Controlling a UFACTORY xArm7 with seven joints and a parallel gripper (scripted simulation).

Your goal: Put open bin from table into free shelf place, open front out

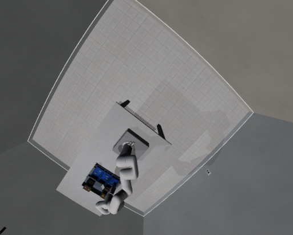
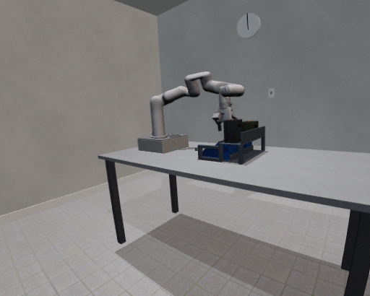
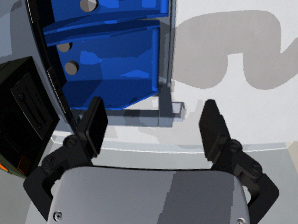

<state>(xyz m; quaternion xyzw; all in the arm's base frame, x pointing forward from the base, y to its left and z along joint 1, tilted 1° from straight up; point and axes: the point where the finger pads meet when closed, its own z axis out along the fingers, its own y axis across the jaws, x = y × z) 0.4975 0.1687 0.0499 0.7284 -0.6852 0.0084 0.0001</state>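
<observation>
Three blue open bins (image 1: 98,171) stand in a row on the dark shelf (image 2: 241,154) (image 3: 165,118). In the wrist view the end bin (image 3: 120,65) lies behind the front rail, open front toward the rail, with round grey parts (image 3: 72,67) in it. Its neighbour (image 3: 120,7) reaches slightly farther toward the rail in that view. Whether the end bin is fully level I cannot tell. My gripper (image 3: 153,110) is open and empty, above and beyond the shelf's end, touching no bin. In the exterior view a black box partly hides it.
Black boxes (image 2: 233,131) (image 3: 27,120) with orange marks stand on the shelf's upper board, close to the left finger's side in the wrist view. The arm's base block (image 2: 150,144) stands on the same table (image 2: 295,166). The shelf's end post is near the fingers.
</observation>
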